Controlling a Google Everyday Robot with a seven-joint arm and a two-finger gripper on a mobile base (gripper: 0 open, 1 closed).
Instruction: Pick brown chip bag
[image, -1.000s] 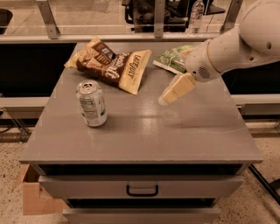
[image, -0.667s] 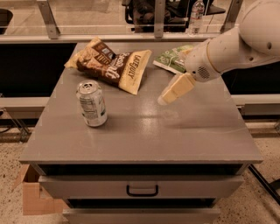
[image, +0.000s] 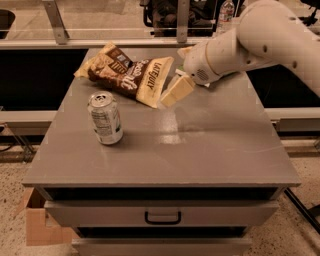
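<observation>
Our cream claw (image: 176, 90) has swung left, beside the yellow end of the crinkly brown chip bag (image: 125, 75), back-left on the grey table (image: 210, 150). It is spread wide open; we should straddle that end squarely.

Crinkly glossy brown chip bag (image: 127, 75); matt cream plastic gripper (image: 168, 99) just beside (smooth grey table (image: 200, 145)).

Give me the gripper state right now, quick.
The gripper: fully open; it sits at the yellow end of the brown chip bag, low over the table.
</observation>
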